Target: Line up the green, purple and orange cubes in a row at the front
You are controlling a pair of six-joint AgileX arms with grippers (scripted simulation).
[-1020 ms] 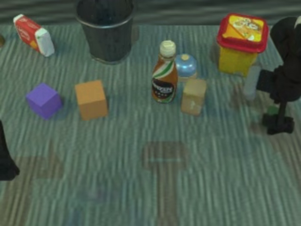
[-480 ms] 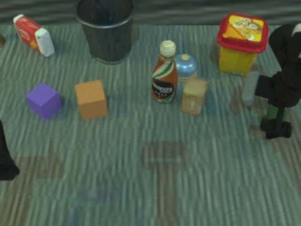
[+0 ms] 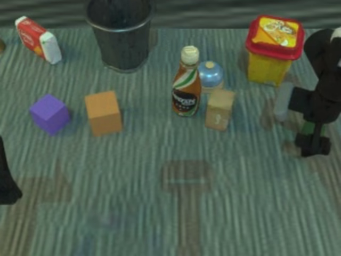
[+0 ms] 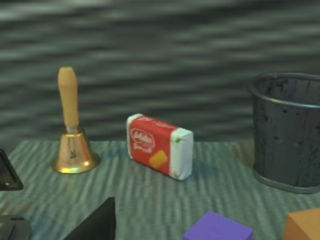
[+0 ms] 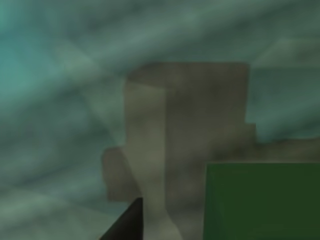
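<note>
A: What is new since a moment ago?

B: Not much. The right tool [image 3: 313,144] sits at the right side of the table [image 3: 160,213], a little lower than it was one second back. The green cube [image 3: 308,127] is up against it, mostly hidden by the arm. The other things have not moved.

A: Is the right tool holding the green cube?

B: I cannot tell. The right wrist view shows the green cube [image 5: 262,200] very close, but not how the fingers sit.

A: Where are the other cubes?

B: The purple cube [image 3: 49,113] is on the left side of the table. The orange cube [image 3: 103,112] is just beside it, on its right, not touching.

A: And the left tool?

B: The left tool [image 3: 6,184] is parked at the left edge. I cannot tell if it is open.

A: Any words to read?

B: The red packet [image 4: 159,145] has white writing, too small to read. The bottle [image 3: 186,82] has a dark label I cannot read. The wooden block [image 3: 219,109] has a small mark.
</note>
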